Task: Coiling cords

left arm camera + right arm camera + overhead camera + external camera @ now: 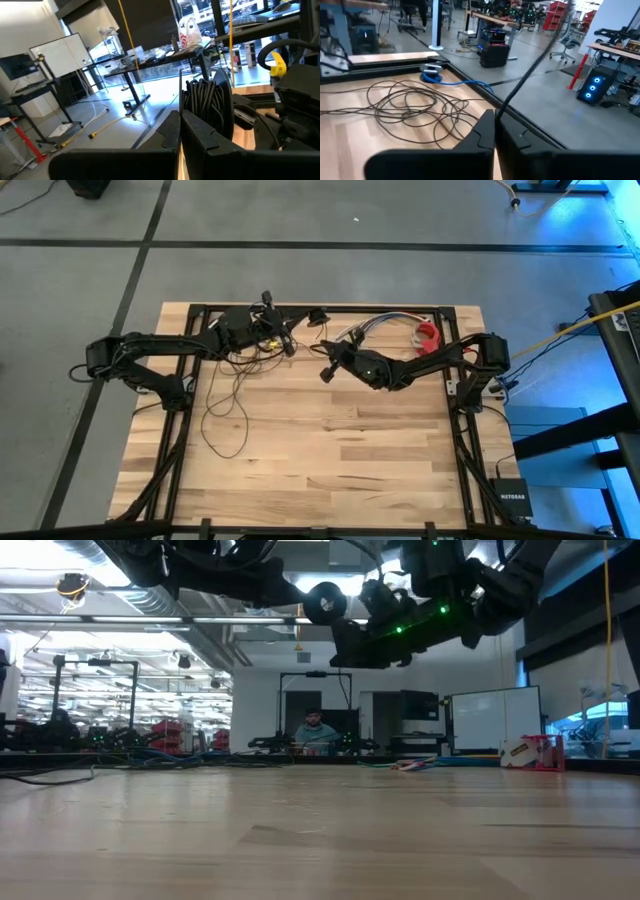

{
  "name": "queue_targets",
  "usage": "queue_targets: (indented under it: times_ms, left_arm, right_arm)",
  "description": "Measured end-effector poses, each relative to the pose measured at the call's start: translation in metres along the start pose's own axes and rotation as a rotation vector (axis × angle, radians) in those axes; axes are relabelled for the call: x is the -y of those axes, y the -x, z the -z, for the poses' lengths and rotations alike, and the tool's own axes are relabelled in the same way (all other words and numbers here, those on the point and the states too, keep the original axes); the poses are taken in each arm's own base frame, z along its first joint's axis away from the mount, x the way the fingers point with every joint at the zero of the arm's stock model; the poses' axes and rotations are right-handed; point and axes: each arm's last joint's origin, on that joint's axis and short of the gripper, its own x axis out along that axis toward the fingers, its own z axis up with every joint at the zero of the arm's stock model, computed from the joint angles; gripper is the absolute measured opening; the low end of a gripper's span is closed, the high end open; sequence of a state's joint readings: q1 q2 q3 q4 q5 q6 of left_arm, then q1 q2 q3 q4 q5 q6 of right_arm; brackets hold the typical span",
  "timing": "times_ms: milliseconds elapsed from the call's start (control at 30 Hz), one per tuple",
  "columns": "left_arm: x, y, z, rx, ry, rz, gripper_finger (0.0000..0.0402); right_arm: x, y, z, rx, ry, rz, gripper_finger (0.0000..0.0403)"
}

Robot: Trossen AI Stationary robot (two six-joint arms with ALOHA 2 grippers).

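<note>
The cord is a thin dark wire. Its loose loops (pixel 228 405) (pixel 410 107) lie on the wooden table at the left. A bundle of its wound turns (pixel 205 105) hangs just beyond my left gripper (pixel 288 343) (pixel 180 122), which is shut above the table's far left part. A round black spool (pixel 325 602) hangs in the air between the two arms. My right gripper (pixel 326 370) (pixel 495 122) is shut on a stretch of the cord, above the table near its far middle. My left gripper pinches the thin rim of the black spool between its two shut fingers, which point level toward the table's right. The rim rises straight out of the seam between the fingertips. My right gripper pinches the cord (pixel 501 107) between its two fingertips, held about level and pointing toward the table's left. From the fingers the cord runs on through the air in a nearly straight line, clear of the table.
A short bundle of multicoloured wires (pixel 375 328) and a red object (pixel 428 335) lie at the far right. A black frame (pixel 320 308) borders the table. A yellow cable (pixel 590 320) runs off to the right. A person (pixel 315 730) sits in the room behind.
</note>
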State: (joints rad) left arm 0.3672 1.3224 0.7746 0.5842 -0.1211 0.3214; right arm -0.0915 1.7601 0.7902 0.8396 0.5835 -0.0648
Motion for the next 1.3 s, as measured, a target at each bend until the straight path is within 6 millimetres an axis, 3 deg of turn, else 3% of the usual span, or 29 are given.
queue_targets:
  times_ms: [133,400,567,1100,1300]
  left_arm:
    - [0.000,0.000,0.000,0.004,0.006,0.013,0.0001]
    - [0.000,0.000,0.000,-0.001,0.004,0.014,0.0001]
    - [0.000,0.000,0.000,-0.002,0.003,0.014,0.0001]
    - [0.000,0.000,0.000,0.005,0.000,0.012,0.0001]
    - [0.000,0.000,0.000,0.005,0.001,0.012,0.0001]
  right_arm:
    - [-0.002,-0.003,-0.002,-0.049,0.024,0.015,0.0032]
    - [-0.002,-0.002,-0.008,-0.200,0.131,0.059,0.0141]
    - [0.001,0.001,0.002,-0.254,0.123,0.066,0.0165]
    - [0.011,-0.009,0.012,-0.218,0.109,0.113,0.0090]
    - [0.005,-0.007,0.009,-0.197,0.122,0.067,0.0013]
